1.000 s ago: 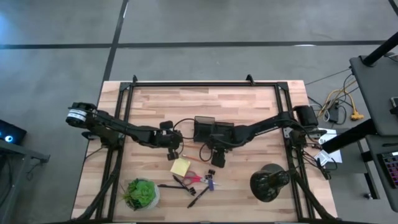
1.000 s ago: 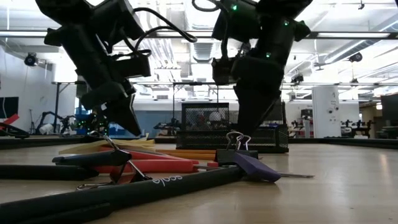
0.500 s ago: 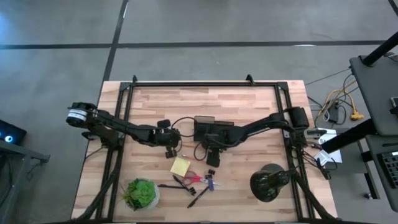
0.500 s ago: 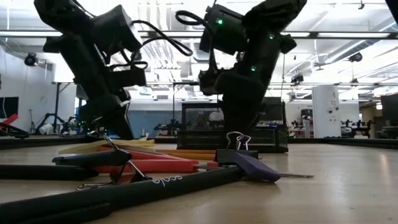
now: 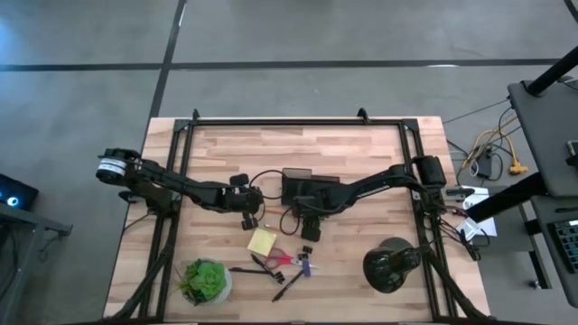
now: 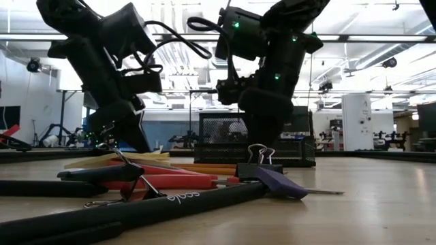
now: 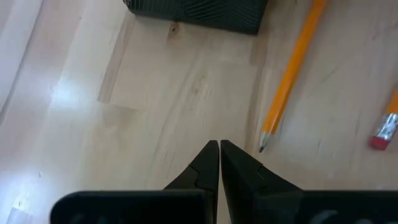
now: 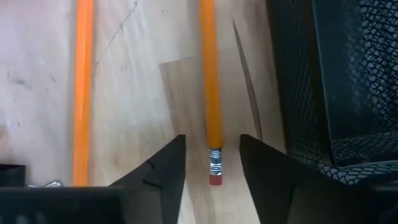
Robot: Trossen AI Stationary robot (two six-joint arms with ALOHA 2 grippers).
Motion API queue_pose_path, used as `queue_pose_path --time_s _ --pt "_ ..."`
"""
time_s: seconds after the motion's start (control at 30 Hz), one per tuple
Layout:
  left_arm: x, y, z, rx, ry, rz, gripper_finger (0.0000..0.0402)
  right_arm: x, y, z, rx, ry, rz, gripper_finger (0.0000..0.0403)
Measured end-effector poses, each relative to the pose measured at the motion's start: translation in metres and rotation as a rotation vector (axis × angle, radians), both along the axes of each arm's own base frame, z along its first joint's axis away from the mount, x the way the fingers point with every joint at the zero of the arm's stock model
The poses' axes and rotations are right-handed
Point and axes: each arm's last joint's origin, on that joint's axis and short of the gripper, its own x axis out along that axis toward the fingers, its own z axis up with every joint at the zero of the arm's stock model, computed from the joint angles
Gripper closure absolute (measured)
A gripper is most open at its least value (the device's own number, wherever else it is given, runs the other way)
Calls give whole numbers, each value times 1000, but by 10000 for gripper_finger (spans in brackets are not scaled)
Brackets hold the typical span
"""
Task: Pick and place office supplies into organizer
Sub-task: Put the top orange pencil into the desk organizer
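Wood table (image 5: 361, 144) mostly bare at back; black dome (image 5: 390, 264) front right, green plant (image 5: 204, 281) front left. Mesh organizer (image 5: 305, 190) mid-table, just beside right gripper (image 8: 210, 163), whose jaws are spread w/ pencil (image 8: 210, 93) eraser end between them. Left gripper (image 7: 219, 152) pinched closed, empty, near 2nd pencil's (image 7: 291, 74) tip. Sticky pad (image 5: 262, 241), scissors (image 5: 280, 260), pens cluster toward front.

Looks like a big robot lab or workshop. Behind the wooden table (image 6: 381, 197): long bright ceiling lights (image 6: 381, 37), white pillars (image 6: 355, 121), and more machines on benches far back. Seen from above: grey concrete floor (image 5: 81, 36) and loose cables (image 5: 492, 144) beside the table.
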Motion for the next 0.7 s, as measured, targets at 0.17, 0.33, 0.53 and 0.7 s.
queue_pose_path --time_s 0.17,0.33,0.53,0.7 --pt "0 0 0 0 -2 0 401 0 0 -2 -9 7 32 306" --pt "0 0 0 0 -2 0 401 -1 0 -2 -20 13 69 343" --pt "0 0 0 0 -3 0 402 -1 0 -2 -21 20 79 382" --pt "0 0 0 -1 -3 0 402 1 0 5 -33 49 100 390"
